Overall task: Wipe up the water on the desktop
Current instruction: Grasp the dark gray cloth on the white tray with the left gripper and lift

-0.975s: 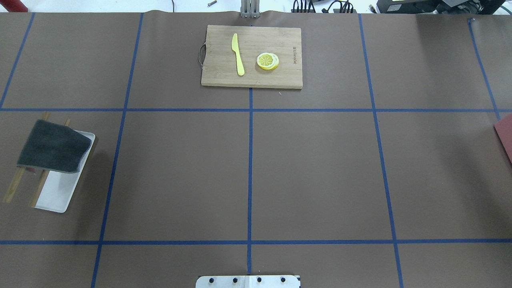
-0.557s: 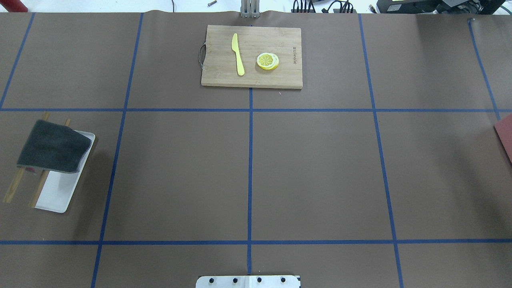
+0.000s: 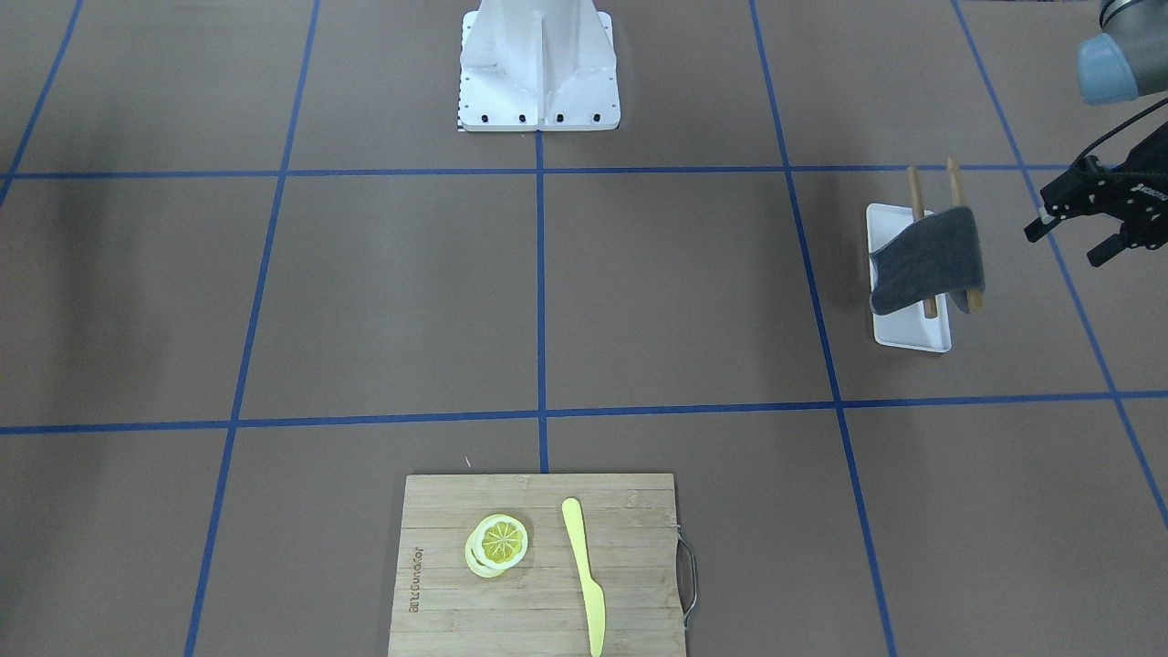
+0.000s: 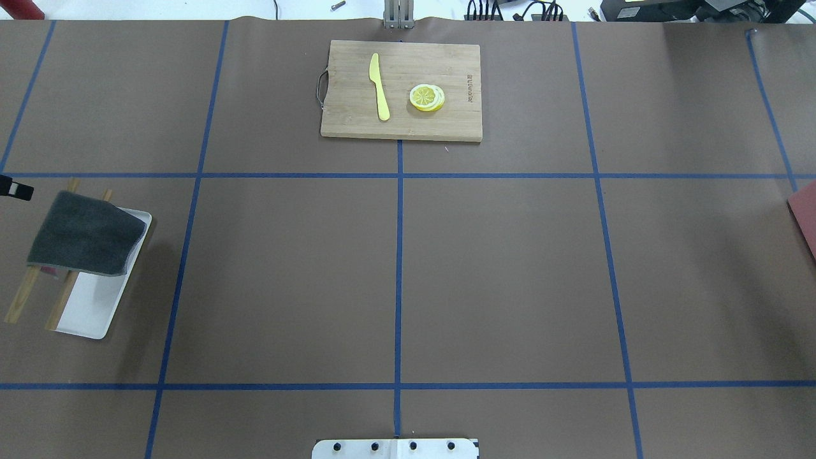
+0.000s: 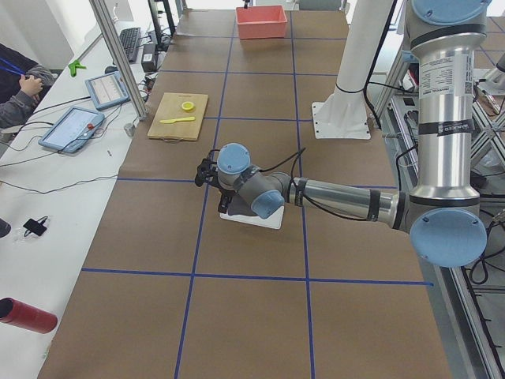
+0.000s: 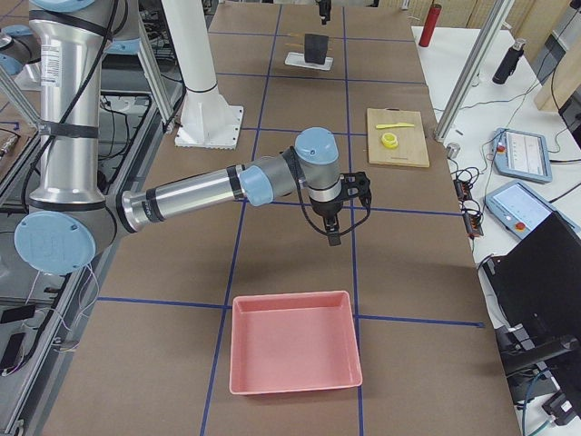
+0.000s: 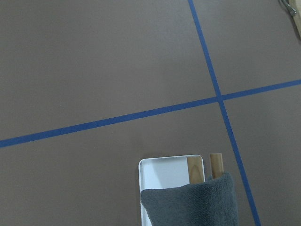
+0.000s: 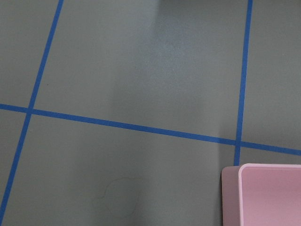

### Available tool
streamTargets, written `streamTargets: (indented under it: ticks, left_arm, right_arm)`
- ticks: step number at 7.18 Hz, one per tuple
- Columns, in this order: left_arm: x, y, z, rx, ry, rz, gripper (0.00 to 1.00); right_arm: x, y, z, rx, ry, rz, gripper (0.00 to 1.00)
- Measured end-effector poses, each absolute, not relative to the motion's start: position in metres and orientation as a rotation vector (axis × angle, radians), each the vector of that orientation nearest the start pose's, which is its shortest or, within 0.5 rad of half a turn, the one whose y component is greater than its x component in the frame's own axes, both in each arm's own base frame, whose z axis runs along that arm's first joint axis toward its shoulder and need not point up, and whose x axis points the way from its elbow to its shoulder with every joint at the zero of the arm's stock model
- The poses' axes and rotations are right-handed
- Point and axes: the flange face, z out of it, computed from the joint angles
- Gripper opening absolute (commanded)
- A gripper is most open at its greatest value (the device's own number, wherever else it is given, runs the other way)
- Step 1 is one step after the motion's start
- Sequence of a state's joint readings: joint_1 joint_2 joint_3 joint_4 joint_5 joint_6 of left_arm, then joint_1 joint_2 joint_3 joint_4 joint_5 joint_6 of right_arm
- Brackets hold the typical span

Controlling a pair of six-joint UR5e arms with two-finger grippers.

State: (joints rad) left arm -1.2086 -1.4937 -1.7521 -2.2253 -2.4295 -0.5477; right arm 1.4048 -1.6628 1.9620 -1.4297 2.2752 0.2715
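While the left gripper (image 3: 1064,245) hangs just off the tray's (image 3: 911,333) outer side, its fingers are spread with nothing between them, and it touches neither the tray nor the cloth (image 3: 926,260). That dark grey cloth is draped over two wooden sticks (image 3: 914,192) above the tray. The desktop (image 4: 497,274), brown with blue tape lines, spreads all round the tray; any water on it is too faint to make out. Well away from the tray, at the edge far from the robot, sits a board (image 4: 446,124) with a yellow knife (image 4: 380,86) and lemon slices (image 4: 427,97). The right gripper (image 6: 332,227) is far from the tray, towards the table's other end, near a red bin (image 6: 292,341). Its fingers are apart.
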Motion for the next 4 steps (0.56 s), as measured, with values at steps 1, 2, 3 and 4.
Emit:
streamTargets:
  ticks: [1, 2, 3, 4]
  left_arm:
    - [0.127, -0.464, 0.524, 0.272, 1.042, 0.166, 0.63]
    - [0.137, -0.464, 0.529, 0.270, 1.042, 0.173, 0.58]
    - [0.144, -0.466, 0.533, 0.271, 1.045, 0.179, 0.50]
    - [0.149, -0.468, 0.536, 0.271, 1.048, 0.183, 0.39]
  right_arm:
    - [-0.008, -0.463, 0.496, 0.261, -0.766, -0.056, 1.00]
    - [-0.008, -0.463, 0.496, 0.261, -0.766, -0.056, 1.00]
    - [-0.008, -0.463, 0.496, 0.261, -0.766, -0.056, 1.00]
    - [-0.008, -0.463, 0.496, 0.261, -0.765, -0.055, 1.00]
